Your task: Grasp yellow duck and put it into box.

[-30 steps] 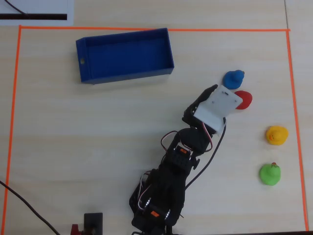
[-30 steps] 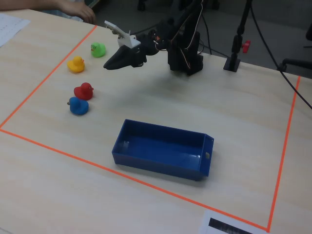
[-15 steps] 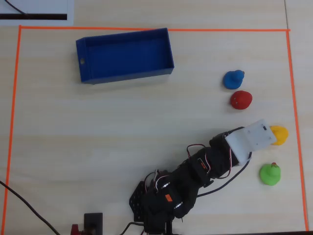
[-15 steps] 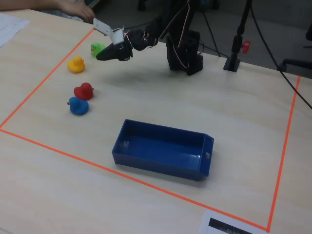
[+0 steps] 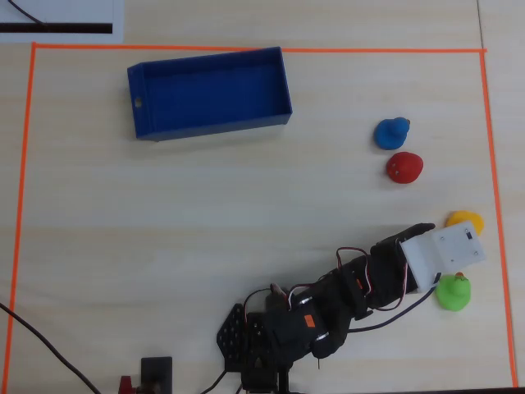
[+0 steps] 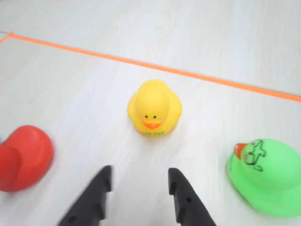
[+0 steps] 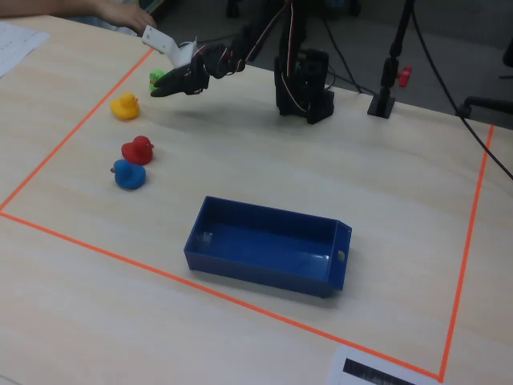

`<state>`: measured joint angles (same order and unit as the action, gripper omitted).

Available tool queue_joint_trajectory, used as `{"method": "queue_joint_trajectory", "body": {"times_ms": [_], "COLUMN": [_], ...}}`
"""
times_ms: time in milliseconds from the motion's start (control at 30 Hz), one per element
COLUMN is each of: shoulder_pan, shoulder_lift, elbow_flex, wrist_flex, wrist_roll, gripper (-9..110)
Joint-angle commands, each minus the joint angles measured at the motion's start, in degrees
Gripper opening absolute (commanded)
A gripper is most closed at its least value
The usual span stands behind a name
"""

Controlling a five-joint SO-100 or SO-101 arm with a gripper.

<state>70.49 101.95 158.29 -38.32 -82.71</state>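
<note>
The yellow duck [image 6: 154, 108] stands on the table facing the wrist camera, just ahead of my gripper [image 6: 139, 175]. It also shows in the overhead view [image 5: 465, 221] at the right and in the fixed view [image 7: 124, 106] at the left. My gripper [image 7: 159, 91] is open and empty, held above the table a short way from the duck; in the overhead view one of its fingers shows beside the white camera mount. The dark-blue box [image 5: 211, 92] lies far away at the upper left of the overhead view, and at the front in the fixed view [image 7: 268, 247].
A green duck [image 6: 269, 175] sits right of the gripper and a red duck [image 6: 21, 157] to its left. A blue duck [image 5: 392, 132] is beside the red duck [image 5: 404, 167]. Orange tape [image 6: 188, 73] runs behind the yellow duck.
</note>
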Motion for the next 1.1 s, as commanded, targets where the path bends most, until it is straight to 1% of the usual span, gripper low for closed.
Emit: {"method": "queue_joint_trajectory", "body": {"times_ms": [0, 267, 600, 800, 1067], "shoulder_pan": [1.05, 0.70, -1.14, -1.23, 0.88], "shoulder_lift": [-0.88, -7.56, -12.83, -16.17, -20.13], "elbow_flex": [-2.55, -5.36, -6.86, -7.21, -13.62], "wrist_flex": [0.26, -4.31, -14.68, -17.05, -17.49], "wrist_roll": [0.26, 0.35, 2.29, 1.23, 0.53], "gripper": [21, 24, 24, 25, 25]}}
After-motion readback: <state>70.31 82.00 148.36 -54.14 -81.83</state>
